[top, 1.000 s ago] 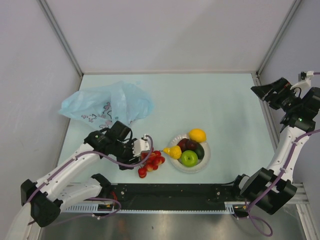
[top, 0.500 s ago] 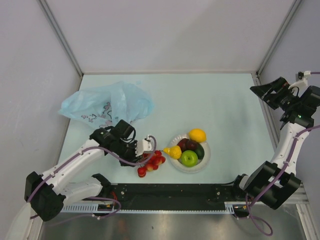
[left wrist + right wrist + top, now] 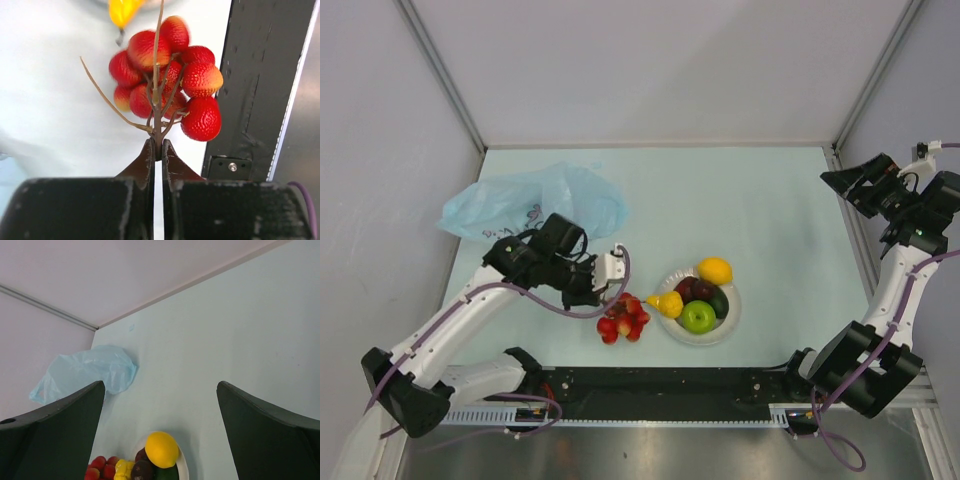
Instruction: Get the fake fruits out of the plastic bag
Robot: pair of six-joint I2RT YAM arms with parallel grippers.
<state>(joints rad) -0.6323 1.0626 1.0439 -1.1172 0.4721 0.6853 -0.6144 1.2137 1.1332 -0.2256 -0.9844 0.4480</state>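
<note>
Pale table [image 3: 740, 200], left hand [image 3: 158, 150] pinching grapes [image 3: 170, 85]

Grapes [image 3: 200, 80] stem-pinched, other fruits [image 3: 705, 300] heaped, bag [image 3: 535, 205] crumpled

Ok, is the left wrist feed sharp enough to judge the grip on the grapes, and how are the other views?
Left wrist: the red grapes stem is sharp between the shut left gripper; the upper fruits and pear are slightly blurred. Right wrist: the open right gripper is dark, with little detail. Top external: evenly lit, no glare.
</note>
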